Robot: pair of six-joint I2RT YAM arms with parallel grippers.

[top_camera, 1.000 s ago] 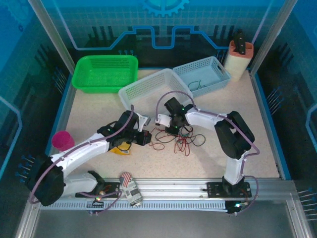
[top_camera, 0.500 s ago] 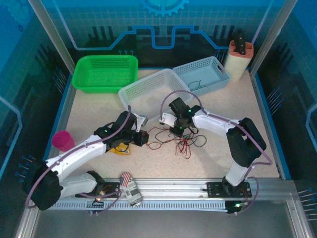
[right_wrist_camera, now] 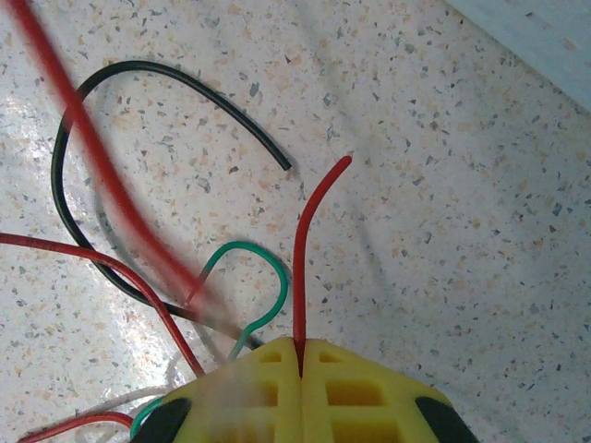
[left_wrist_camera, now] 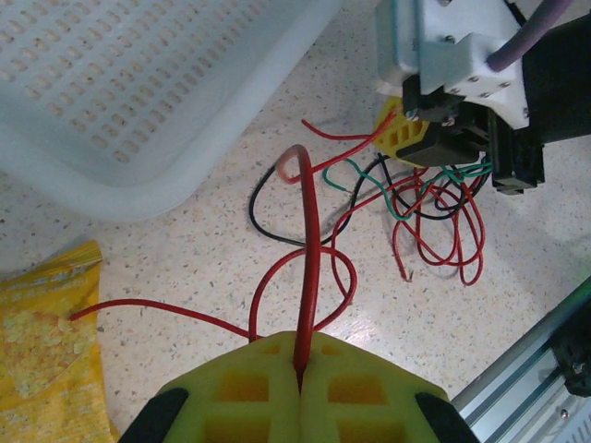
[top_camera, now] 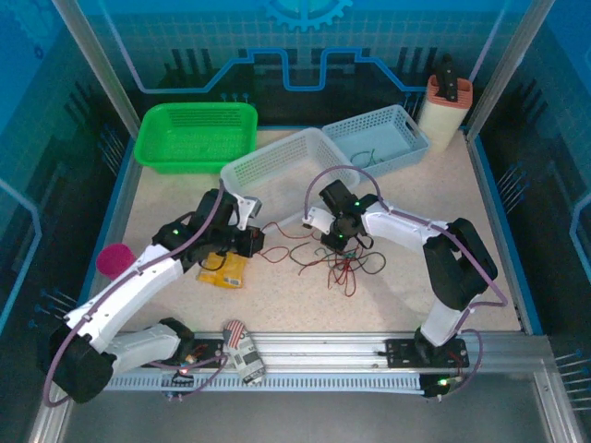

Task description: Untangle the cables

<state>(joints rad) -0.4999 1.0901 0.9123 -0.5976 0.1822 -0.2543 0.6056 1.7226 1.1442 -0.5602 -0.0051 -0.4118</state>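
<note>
Looking down from the top camera first. The cables (top_camera: 340, 265) lie in a loose tangle around the middle of the desk (top_camera: 480, 268), red loops mixed with dark ones. My right claw (top_camera: 334, 242) sits on the far side of the heap, touching it. My left claw (top_camera: 253, 242) is off toward the left edge, apart from the heap, and one red cable (top_camera: 280, 230) runs from it across to the tangle. A yellow packet (top_camera: 224, 269) lies just beside that claw, on its near side. Along the far edge are a green basket (top_camera: 196, 138) at the left corner, a white basket (top_camera: 249, 171) and a pale blue basket (top_camera: 388, 138) with a thin dark wire (top_camera: 365, 159) in it.

Left wrist. The left claw (left_wrist_camera: 300, 355) has its yellow pads pressed together on the red cable (left_wrist_camera: 312, 240), which runs straight out from between them and curls over at its end. Beyond it the right claw (left_wrist_camera: 404, 138) stands over red loops, a black cable (left_wrist_camera: 268, 217) and a green cable (left_wrist_camera: 462, 175).

Right wrist. The right claw (right_wrist_camera: 300, 355) is clamped on a red strand (right_wrist_camera: 309, 231), whose free tip curves up just past the pads. I cannot tell whether it is the wire the left claw holds. The green cable (right_wrist_camera: 263, 268) loops just beside it, and the black cable (right_wrist_camera: 166, 78) arcs farther out.
</note>
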